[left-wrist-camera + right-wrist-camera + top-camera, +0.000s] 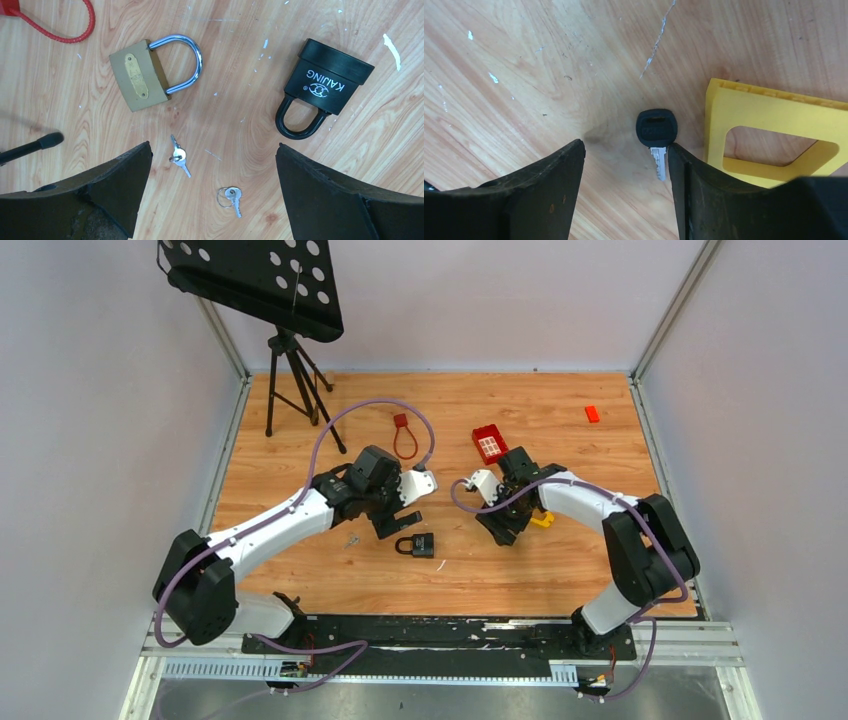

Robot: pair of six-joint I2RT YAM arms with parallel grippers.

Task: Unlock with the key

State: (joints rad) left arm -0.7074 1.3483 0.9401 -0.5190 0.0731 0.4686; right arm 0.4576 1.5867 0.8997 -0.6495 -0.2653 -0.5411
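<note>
A key (pixel 657 127) with a black head lies flat on the wood, its silver blade right beside the inner face of one finger of my right gripper (pixel 625 150). Those jaws stand apart astride the key, and nothing is clamped. My left gripper (pixel 214 150) hangs wide open over two small silver keys on rings (pixel 178 156) (pixel 232 195). Past them lie a brass padlock (pixel 140 82) and a black padlock (pixel 325 85), both with shackles closed. From above, the black padlock (pixel 416 545) sits just near of the left gripper (pixel 397 521), with the right gripper (pixel 505 530) farther right.
A yellow plastic frame (pixel 769 130) lies against the right gripper's outer side. A red cable lock (pixel 404 435), a red block (pixel 489 443) and a small orange piece (pixel 592 413) lie farther back. A tripod stand (pixel 290 370) occupies the back left corner.
</note>
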